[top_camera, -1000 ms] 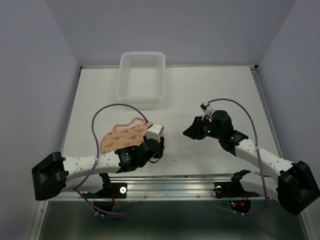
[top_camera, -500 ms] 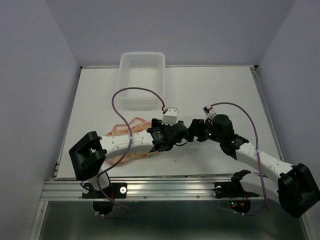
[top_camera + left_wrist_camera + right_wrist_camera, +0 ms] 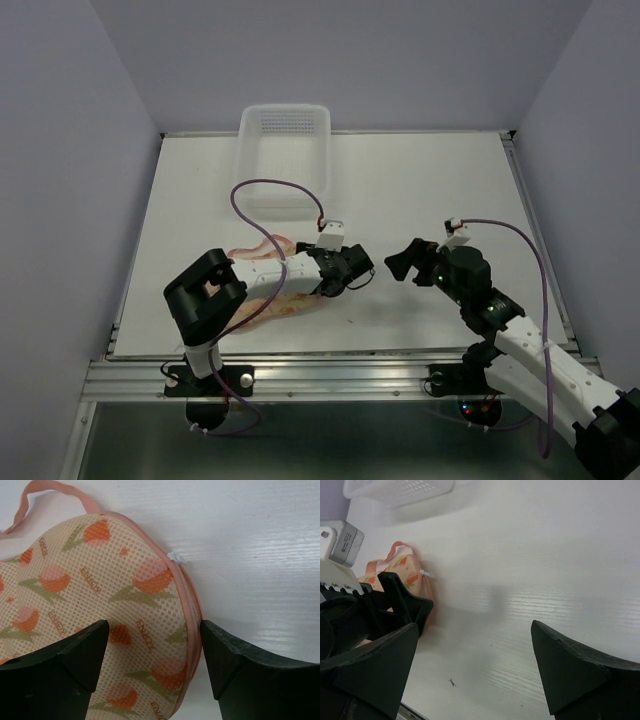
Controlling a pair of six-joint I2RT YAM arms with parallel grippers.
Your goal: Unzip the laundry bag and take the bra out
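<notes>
Left wrist shows the left pincer (image 3: 152,630) spread apart over the laundry bag (image 3: 90,580), the right pincer (image 3: 475,627) apart too

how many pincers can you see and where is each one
2. The left pincer is open, straddling the zippered edge of the laundry bag. The right pincer is open above the table, right of the bag in the top view. None seems hidden.
</notes>
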